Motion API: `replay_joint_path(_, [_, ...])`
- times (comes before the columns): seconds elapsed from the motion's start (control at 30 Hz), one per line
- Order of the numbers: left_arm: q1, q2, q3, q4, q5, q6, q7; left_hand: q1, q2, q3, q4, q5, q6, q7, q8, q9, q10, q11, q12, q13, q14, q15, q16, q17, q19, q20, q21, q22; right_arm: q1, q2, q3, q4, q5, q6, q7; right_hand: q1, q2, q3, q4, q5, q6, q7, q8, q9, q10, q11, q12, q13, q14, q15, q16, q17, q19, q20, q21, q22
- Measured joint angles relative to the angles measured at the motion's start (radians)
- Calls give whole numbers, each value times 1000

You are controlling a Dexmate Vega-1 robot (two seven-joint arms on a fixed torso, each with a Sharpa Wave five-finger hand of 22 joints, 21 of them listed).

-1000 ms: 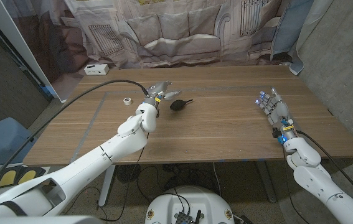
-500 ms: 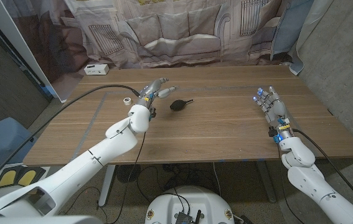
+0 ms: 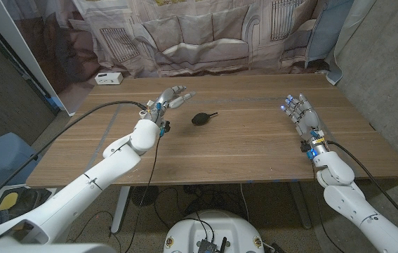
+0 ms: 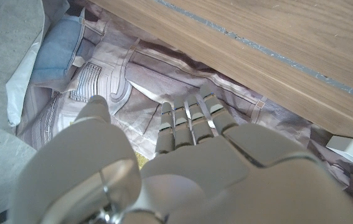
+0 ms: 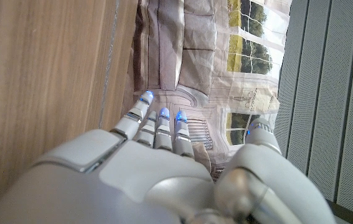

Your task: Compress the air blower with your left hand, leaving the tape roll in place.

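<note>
- The head view showed the small black rubber air blower (image 3: 201, 118) lying on the brown wooden tabletop (image 3: 241, 147); the left wrist view gave only the tabletop's edge, a printed curtain (image 4: 101, 87) and part of the white box.
- The left hand (image 3: 168, 99) hung spread and empty, near the blower's left, apart from it.
- The right hand (image 3: 300, 114) stood spread, empty, well apart by the right edge.

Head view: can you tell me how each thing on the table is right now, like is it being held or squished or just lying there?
air blower: lying on the table, untouched, not squeezed.
tape roll: hidden behind the left hand, cannot tell.
left hand: open, fingers spread, holding nothing, beside the blower.
right hand: open, fingers apart, holding nothing.
white box: resting at the table's far corner.
</note>
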Motion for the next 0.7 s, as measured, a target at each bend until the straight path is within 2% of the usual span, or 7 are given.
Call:
replay_joint_path(0.23, [39, -6, -34, 2, -60, -95, 32, -15, -2, -4, 4, 0, 0, 0, 0, 0, 0, 0, 0, -4, 0, 0, 0, 0, 0, 0, -1, 0, 27, -17, -13, 11, 14, -22, 39, 0, 0, 0, 0, 0, 0, 0, 0, 0, 0, 0, 0, 0, 0, 0, 0, 0, 0, 0, 0, 0])
replay_joint_path(0.37, [55, -13, -50, 9, -97, -136, 35, -26, -12, -10, 10, -4, -6, -6, 0, 0, -11, 11, 0, -5, -4, 5, 0, 0, 0, 0, -5, 0, 41, -22, -18, 20, 21, -34, 56, 0, 0, 0, 0, 0, -5, 5, 0, 0, 0, 0, 0, 0, 0, 0, 0, 0, 0, 0, 0, 0])
replay_joint_path(0.67, [73, -24, -72, 28, -151, -190, 29, -50, -13, -18, 18, -4, -32, 7, 0, 0, -16, 5, 0, -14, -9, 10, 0, 0, 3, -4, -12, 0, 63, -23, -27, 49, 33, -42, 97, 0, 0, 0, 0, 0, -11, 0, 0, 0, 0, 0, 0, 0, 0, 0, 0, 0, 0, 0, 0, 0])
replay_joint_path(0.7, [74, -26, -73, 34, -173, -221, 19, -51, -14, -18, 18, -4, -34, 9, 0, 0, -16, 5, 0, -14, -12, 7, 0, 0, 0, -8, -12, 0, 63, -23, -27, 49, 33, -42, 98, 0, 0, 0, 0, 0, -11, 0, 0, 0, 0, 0, 0, 0, 0, 0, 0, 0, 0, 0, 0, 0])
